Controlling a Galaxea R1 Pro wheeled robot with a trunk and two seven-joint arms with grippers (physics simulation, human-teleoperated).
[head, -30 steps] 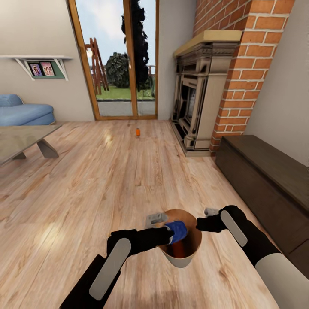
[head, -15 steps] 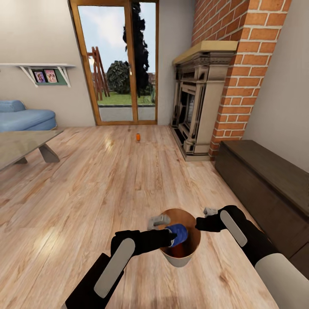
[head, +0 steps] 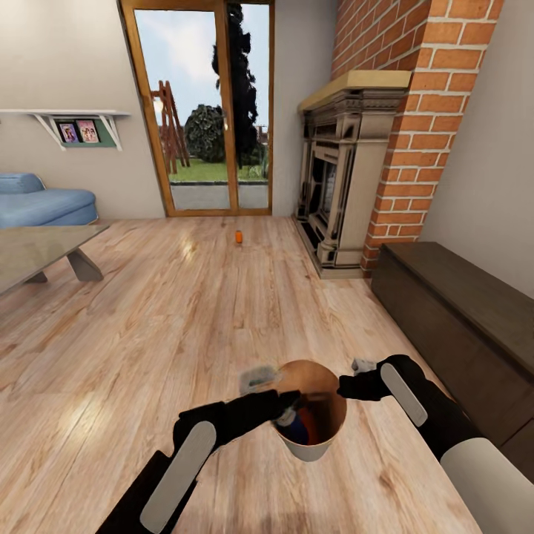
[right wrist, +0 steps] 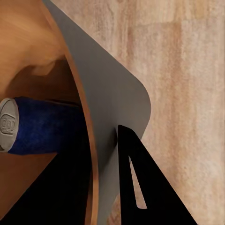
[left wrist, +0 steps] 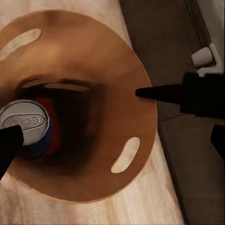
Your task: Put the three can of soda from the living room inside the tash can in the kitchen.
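Observation:
The pale grey, brown-lined tash can (head: 310, 445) hangs just above the floor, with my right gripper (head: 343, 387) shut on its rim, one finger (right wrist: 133, 173) outside the wall. A dark blue can of soda (head: 294, 428) with a silver top (left wrist: 24, 123) lies loose inside the bin, beside an orange can (head: 310, 423). My left gripper (head: 285, 406) hovers over the bin's mouth, open, its fingers (left wrist: 164, 93) spread wide and off the blue can. A third, orange can of soda (head: 238, 236) stands far off on the living room floor near the glass doors.
A long dark low cabinet (head: 460, 311) runs along the right wall. The brick fireplace (head: 337, 185) stands beyond it. A glass coffee table (head: 37, 248) and blue sofa (head: 41, 202) sit at the left. Light wood floor (head: 185, 319) stretches toward the doors (head: 204, 111).
My left gripper has opened and let go of the blue can, which has dropped into the bin. The left arm has pulled back a little to the left. The right gripper kept still.

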